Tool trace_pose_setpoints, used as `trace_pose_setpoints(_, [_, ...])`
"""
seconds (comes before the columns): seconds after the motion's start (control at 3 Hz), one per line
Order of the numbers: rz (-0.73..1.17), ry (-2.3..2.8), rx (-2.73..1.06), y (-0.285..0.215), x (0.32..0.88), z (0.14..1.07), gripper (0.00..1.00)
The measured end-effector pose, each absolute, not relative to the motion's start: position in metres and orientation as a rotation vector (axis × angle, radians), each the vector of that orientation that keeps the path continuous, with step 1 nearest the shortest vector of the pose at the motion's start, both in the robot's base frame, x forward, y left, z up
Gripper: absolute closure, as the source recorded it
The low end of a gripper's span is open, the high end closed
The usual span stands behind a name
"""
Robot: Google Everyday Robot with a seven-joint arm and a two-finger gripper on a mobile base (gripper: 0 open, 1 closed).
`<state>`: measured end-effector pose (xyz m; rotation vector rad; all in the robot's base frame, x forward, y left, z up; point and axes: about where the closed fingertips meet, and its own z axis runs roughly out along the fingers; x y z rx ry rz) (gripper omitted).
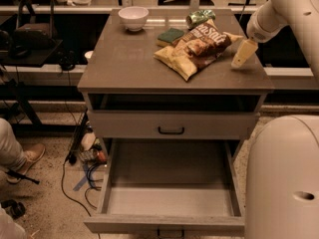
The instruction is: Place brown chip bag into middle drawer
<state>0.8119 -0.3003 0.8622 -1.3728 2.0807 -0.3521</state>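
the brown chip bag (194, 49) lies flat on the bench (124, 63), toward the back right of the top, its long axis running diagonally from front left to back right. its far end is just beside a green can (200, 18) lying on its side. a green-topped sponge (171, 35) sits against the bag's left edge. a white bowl (133, 18) stands well apart at the back left.

the gripper (243, 55) hangs at the right edge of the bench, just beside the bag's right end and angled down to the left. it holds nothing and i cannot tell whether it touches the bag. whether it is released or clenched i cannot tell. the pale arm (289, 9) reaches in from the top right corner, and the robot's rounded body (284, 178) fills the lower right.

below the top, the upper drawer front (171, 125) with its black handle is closed. under it the middle drawer (164, 224) stands open toward the camera, its flat grey floor bare.

on the floor to the left are cables (79, 168) and a person's shoe (25, 157).
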Motion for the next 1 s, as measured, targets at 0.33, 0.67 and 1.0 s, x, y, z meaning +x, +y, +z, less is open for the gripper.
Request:
trace_pose_setpoints(0.33, [-0.271,2.046,-1.285,-0.298,0.820,0.871,0.00])
trace_pose_setpoints(0.67, [-0.157,1.987,-1.234,-0.281,0.825,0.883,0.00])
trace_pose_setpoints(1.0, [-0.088,1.984,-1.217,-0.269,0.826,0.879,0.00])
